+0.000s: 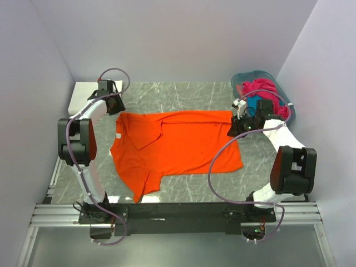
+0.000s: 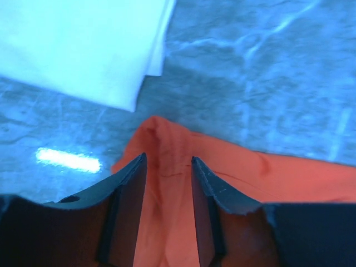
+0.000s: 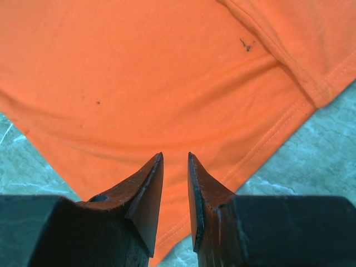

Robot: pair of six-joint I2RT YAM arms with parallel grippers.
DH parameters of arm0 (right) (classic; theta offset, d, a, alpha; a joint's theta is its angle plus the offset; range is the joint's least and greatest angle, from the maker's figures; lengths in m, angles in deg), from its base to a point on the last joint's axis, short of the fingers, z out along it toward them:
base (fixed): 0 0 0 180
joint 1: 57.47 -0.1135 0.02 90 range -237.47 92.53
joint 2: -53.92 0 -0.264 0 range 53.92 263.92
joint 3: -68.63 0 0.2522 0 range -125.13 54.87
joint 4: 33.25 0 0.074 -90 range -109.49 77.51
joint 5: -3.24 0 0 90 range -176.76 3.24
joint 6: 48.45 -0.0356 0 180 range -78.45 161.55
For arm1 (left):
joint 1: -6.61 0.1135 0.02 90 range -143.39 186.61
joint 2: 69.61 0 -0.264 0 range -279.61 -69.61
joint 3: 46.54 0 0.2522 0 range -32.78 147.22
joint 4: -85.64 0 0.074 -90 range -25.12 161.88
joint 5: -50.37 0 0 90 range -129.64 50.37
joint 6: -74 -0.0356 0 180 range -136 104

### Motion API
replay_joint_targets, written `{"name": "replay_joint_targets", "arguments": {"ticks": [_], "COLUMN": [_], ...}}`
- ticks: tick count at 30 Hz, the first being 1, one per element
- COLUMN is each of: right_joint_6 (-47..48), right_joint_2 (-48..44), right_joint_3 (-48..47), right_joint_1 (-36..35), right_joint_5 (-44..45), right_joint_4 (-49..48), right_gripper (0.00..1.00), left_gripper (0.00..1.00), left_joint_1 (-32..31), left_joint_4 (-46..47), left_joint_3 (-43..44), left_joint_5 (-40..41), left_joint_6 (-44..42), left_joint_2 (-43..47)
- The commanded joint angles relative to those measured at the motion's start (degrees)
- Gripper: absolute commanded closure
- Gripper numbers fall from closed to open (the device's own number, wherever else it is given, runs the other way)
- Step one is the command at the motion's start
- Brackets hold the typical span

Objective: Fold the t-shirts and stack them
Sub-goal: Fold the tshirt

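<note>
A bright orange t-shirt [image 1: 178, 144] lies partly folded in the middle of the marble table, with one sleeve pointing toward the near edge. My left gripper [image 1: 114, 104] is at its far left corner. In the left wrist view its jaws [image 2: 168, 158] stand apart, straddling a raised ridge of orange cloth [image 2: 167, 183]. My right gripper [image 1: 236, 125] hovers at the shirt's far right corner; its jaws [image 3: 175, 154] are slightly apart over the hem [image 3: 261, 144], with the cloth lying flat beneath. A folded white t-shirt [image 1: 82, 95] rests at the far left, its corner [image 2: 83, 44] showing in the left wrist view.
A teal basket [image 1: 245, 79] stands at the far right, holding a crumpled magenta shirt [image 1: 267, 92] and a bit of blue cloth [image 1: 253, 104]. Purple cables loop off both arms. Walls close in the table on three sides.
</note>
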Motion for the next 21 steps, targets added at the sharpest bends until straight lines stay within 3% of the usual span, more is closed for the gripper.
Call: {"name": "replay_joint_targets", "arguments": {"ticks": [1, 6, 15, 21], "right_joint_6": [-0.28, -2.91, -16.28, -17.51], "right_joint_2": [0.56, 1.53, 6.27, 7.68], "right_joint_3": [-2.45, -2.63, -4.65, -4.04], "right_joint_1": [0.37, 0.37, 0.46, 0.37], "right_joint_5": [-1.71, 2.67, 16.38, 16.75], "right_joint_4": [-0.46, -2.65, -7.40, -7.84], "right_gripper": [0.68, 0.68, 0.69, 0.69], "left_gripper": [0.56, 0.52, 0.50, 0.54], "left_joint_1": [-1.79, -3.38, -2.94, -4.16], "left_joint_4": [-5.23, -5.06, -1.45, -1.80], "left_joint_3": [3.61, 3.70, 2.55, 3.44], "left_joint_5": [6.66, 9.74, 4.82, 10.09], "left_joint_6": [-3.26, -4.58, -5.37, -3.35], "left_joint_2": [-1.04, -2.27, -1.73, -3.76]}}
